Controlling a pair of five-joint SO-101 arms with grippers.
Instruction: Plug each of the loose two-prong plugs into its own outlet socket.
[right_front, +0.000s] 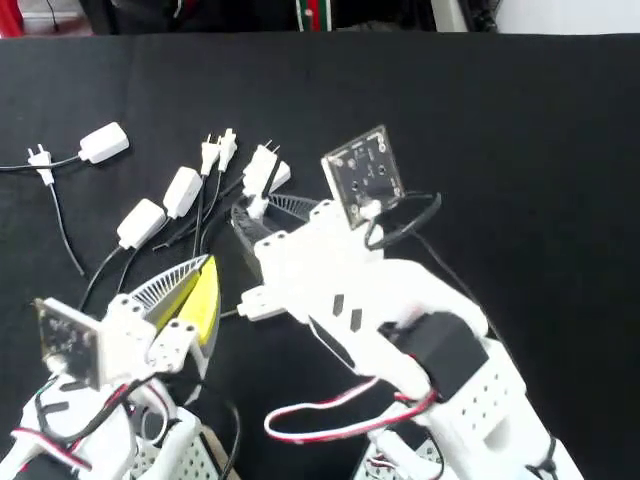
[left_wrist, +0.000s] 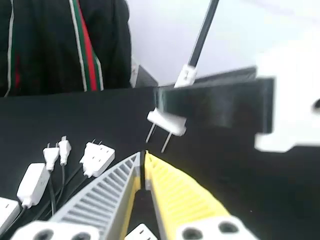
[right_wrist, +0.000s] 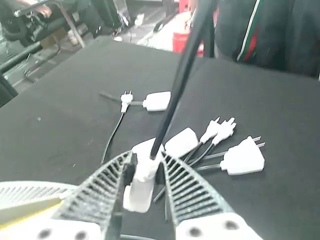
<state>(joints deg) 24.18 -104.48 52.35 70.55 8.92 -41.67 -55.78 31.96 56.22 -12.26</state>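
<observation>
Right gripper (right_wrist: 146, 156) is clamped on a white plug (right_wrist: 140, 192) (light, hard, probably slick). I'd hold it squarely by the body, since its black cable (right_wrist: 177, 80) may tug.

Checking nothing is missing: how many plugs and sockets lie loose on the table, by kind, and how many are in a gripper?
Slim plugs, loose: 3
Flat plug, loose: 1
Sockets, loose: 4
Held plug, in right gripper: 1
Total: 9
</observation>
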